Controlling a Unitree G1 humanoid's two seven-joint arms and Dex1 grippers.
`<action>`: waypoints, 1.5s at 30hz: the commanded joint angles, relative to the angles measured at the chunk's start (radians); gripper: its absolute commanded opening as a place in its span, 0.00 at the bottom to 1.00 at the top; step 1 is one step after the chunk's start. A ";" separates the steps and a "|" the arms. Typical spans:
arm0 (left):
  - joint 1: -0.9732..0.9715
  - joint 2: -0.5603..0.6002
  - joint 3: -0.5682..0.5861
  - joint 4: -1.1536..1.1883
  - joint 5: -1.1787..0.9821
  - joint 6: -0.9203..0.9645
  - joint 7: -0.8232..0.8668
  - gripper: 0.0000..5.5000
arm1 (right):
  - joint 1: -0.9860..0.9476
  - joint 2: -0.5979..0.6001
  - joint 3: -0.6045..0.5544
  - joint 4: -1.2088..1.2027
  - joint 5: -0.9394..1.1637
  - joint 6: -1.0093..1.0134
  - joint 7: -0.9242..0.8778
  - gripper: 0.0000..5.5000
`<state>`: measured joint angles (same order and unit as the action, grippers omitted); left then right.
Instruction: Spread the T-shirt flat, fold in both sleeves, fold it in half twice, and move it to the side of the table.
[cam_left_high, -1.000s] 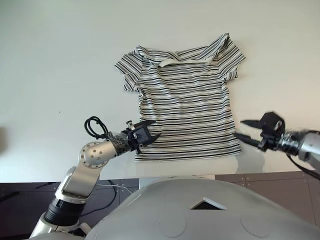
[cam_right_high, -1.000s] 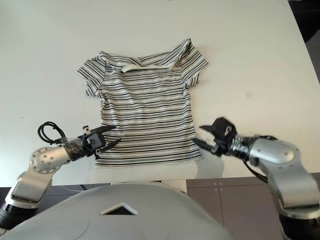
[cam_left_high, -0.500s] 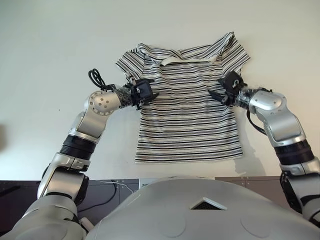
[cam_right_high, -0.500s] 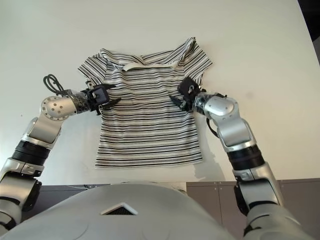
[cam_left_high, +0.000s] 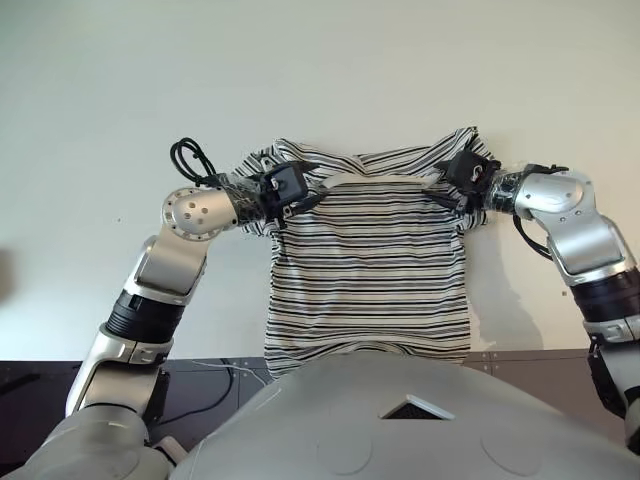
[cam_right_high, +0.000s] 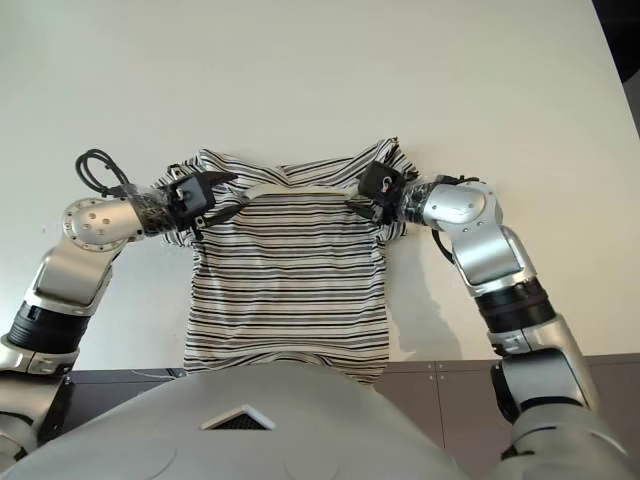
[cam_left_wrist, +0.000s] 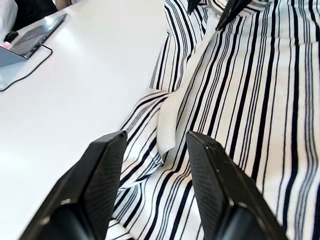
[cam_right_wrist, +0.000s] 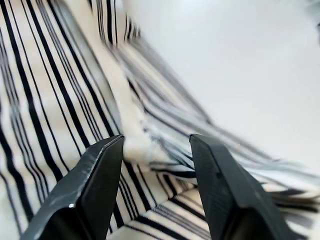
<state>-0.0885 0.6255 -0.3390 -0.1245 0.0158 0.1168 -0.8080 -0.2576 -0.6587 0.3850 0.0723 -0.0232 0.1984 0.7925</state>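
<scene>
i see the black-and-white striped fabric t-shirt (cam_left_high: 370, 270), its hem reaching the white table's (cam_left_high: 120, 90) near edge. the wrist views show more clearly that my left gripper (cam_left_wrist: 157, 140) and right gripper (cam_right_wrist: 156, 142) are spread apart over its rumpled shoulders, beside the plain white collar band (cam_left_wrist: 172, 120).

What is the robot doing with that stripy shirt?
The robot has a striped T-shirt lying on a white table. Its left pincer and right pincer are both open, one at each shoulder of the shirt, next to the collar. The shirt is rumpled near the top and not folded yet.
</scene>
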 joint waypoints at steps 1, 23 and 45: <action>0.054 -0.003 -0.067 -0.006 0.026 -0.064 -0.042 0.40 | 0.046 -0.066 -0.057 -0.068 0.029 -0.071 0.076 0.43; 0.103 -0.087 -0.120 0.081 0.101 -0.086 0.049 0.40 | -0.409 0.280 -0.282 0.699 0.016 -0.263 -0.283 0.43; -0.342 -0.230 -0.090 0.657 0.160 -0.333 0.060 0.40 | 0.252 0.144 0.132 -0.308 0.059 0.153 0.069 0.43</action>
<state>-0.3801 0.4296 -0.4278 0.4447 0.1483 -0.2020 -0.7644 -0.0038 -0.4892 0.4981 -0.2383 0.0531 0.3335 0.8458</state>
